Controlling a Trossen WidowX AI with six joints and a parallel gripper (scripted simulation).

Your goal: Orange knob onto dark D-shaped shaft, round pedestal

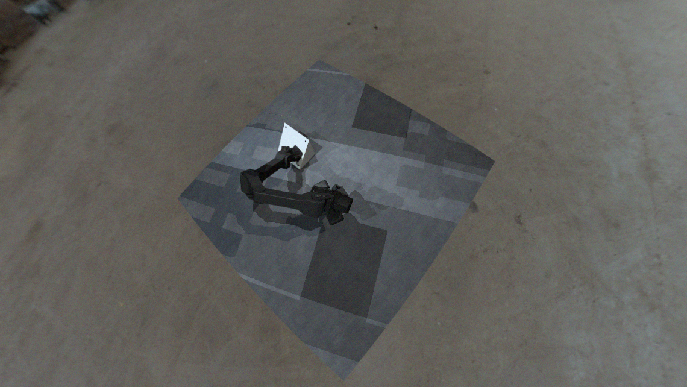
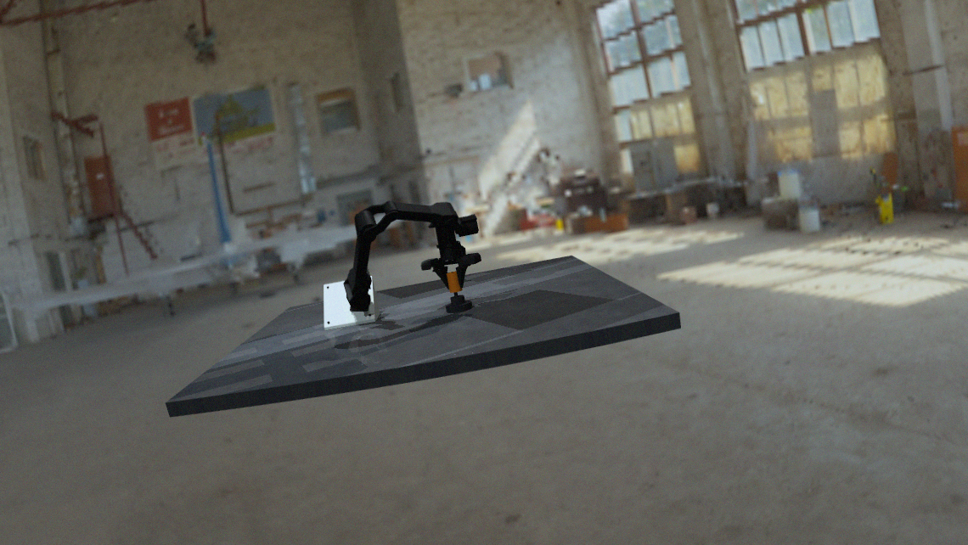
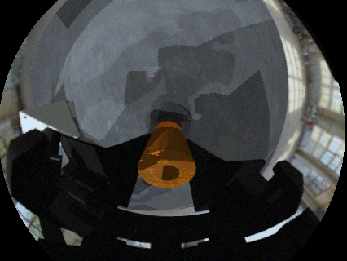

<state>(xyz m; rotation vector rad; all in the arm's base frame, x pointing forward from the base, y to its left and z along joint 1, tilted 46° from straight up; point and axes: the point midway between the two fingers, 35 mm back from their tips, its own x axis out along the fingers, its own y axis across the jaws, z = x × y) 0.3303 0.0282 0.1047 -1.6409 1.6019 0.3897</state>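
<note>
The orange knob [image 2: 453,280] [image 3: 168,152] is held roughly upright in my gripper [image 2: 453,287] [image 3: 167,139], which is shut on its sides. The round pedestal [image 2: 458,306] [image 3: 182,112] stands on the table directly below. A short length of the dark shaft [image 2: 455,294] shows between the knob's lower end and the pedestal in the exterior view, so the knob is above the pedestal, not down on it. Whether the shaft's tip touches or enters the hole is hidden. The shaft's flat side is not visible. In the top view the arm hides the knob and pedestal.
A white plate with small dark holes [image 1: 292,136] [image 2: 335,306] stands upright by the arm's base. The grey patterned table [image 1: 423,240] [image 2: 406,374] carries dark patches and arm shadows. Its edges drop off to the floor.
</note>
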